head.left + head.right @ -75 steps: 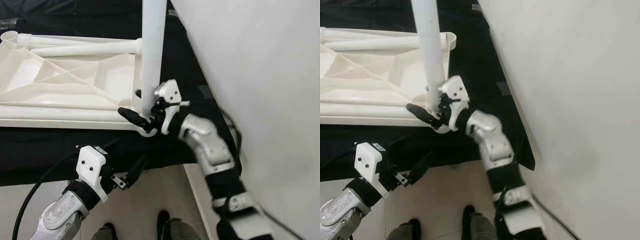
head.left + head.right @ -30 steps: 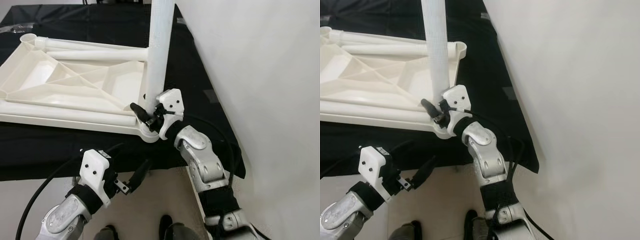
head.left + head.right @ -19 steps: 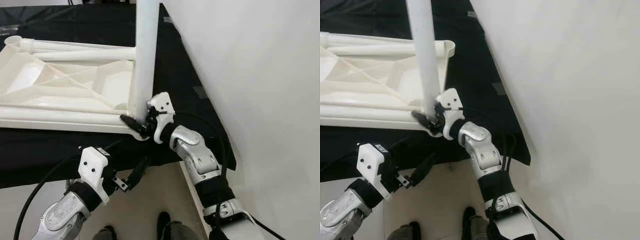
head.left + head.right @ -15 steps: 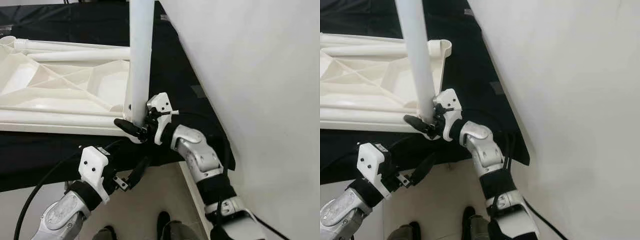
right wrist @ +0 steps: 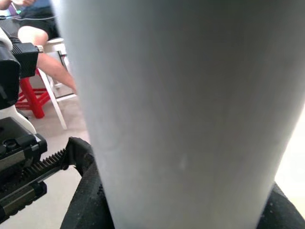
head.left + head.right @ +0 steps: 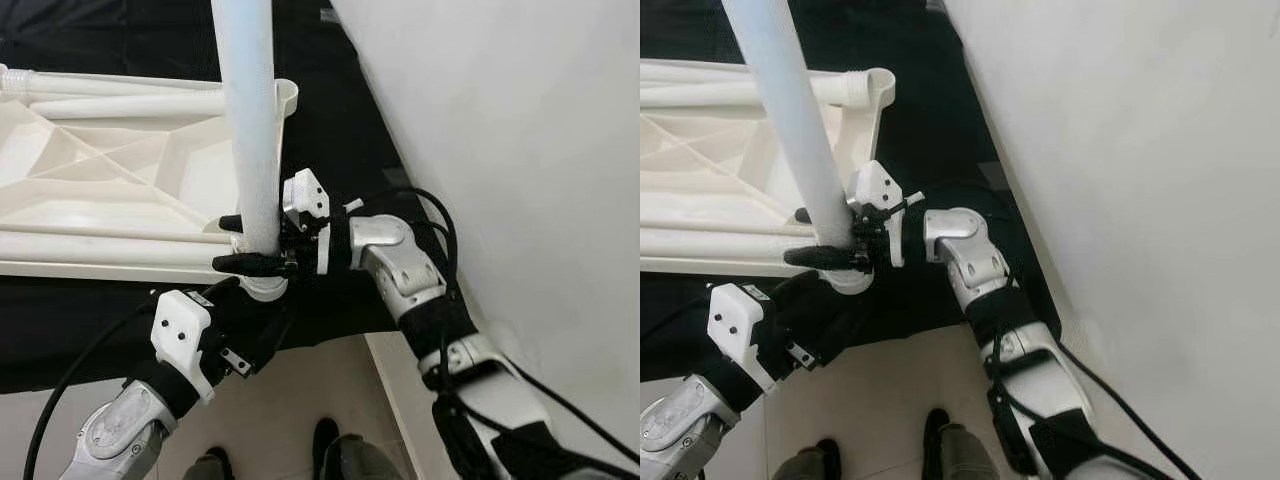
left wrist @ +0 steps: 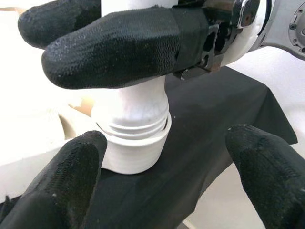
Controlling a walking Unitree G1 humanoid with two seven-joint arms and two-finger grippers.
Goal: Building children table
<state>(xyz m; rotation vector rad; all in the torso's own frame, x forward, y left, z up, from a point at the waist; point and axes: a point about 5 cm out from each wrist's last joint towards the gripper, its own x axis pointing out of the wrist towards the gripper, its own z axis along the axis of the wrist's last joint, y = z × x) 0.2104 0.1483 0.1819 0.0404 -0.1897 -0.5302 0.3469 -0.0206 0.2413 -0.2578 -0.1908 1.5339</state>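
At the upturned tabletop's (image 6: 120,180) five-o'clock corner socket (image 7: 136,148), keeping the right tool (image 6: 245,243) clamped round the upright leg (image 6: 250,120), plumb while twisting the threads home; left tool (image 7: 157,157) waiting below, fingers apart.

Both head views are bright and evenly lit, with soft daylight and hardly any hard shadow. The white wall (image 6: 500,150) on the right is nearly blown out, flat and without texture. The upright white table leg (image 6: 252,130) glares pale, its upper end slightly blurred. The black cloth (image 6: 930,110) swallows detail in the dark. In the left wrist view the black fingers (image 7: 109,45) are sharp and grainy, the near ones soft. The right wrist view is out of focus up close on the leg, hazy grey-white.
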